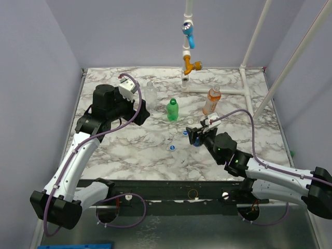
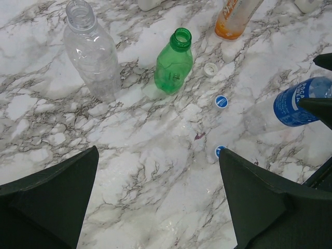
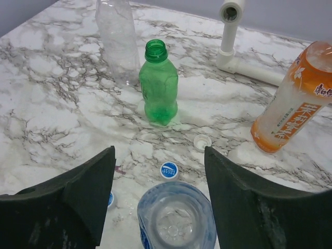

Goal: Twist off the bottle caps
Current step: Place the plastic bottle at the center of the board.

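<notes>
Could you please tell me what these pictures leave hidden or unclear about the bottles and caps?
Orange bottle: capped or not; top cut off at the edge in both wrist views, too small in top view.
Blue cap: half hidden behind the right tool in right wrist view.
Clear bottle: mouth cut off by the top edge, right wrist view.

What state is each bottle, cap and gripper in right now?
clear bottle: upright, uncapped
green bottle: upright, uncapped
orange bottle: upright, cap state unclear
blue-label bottle: upright, looks uncapped
white cap: off, lying loose
blue caps: both off, lying loose
left gripper: open, empty
right gripper: open, straddling blue-label bottle
</notes>
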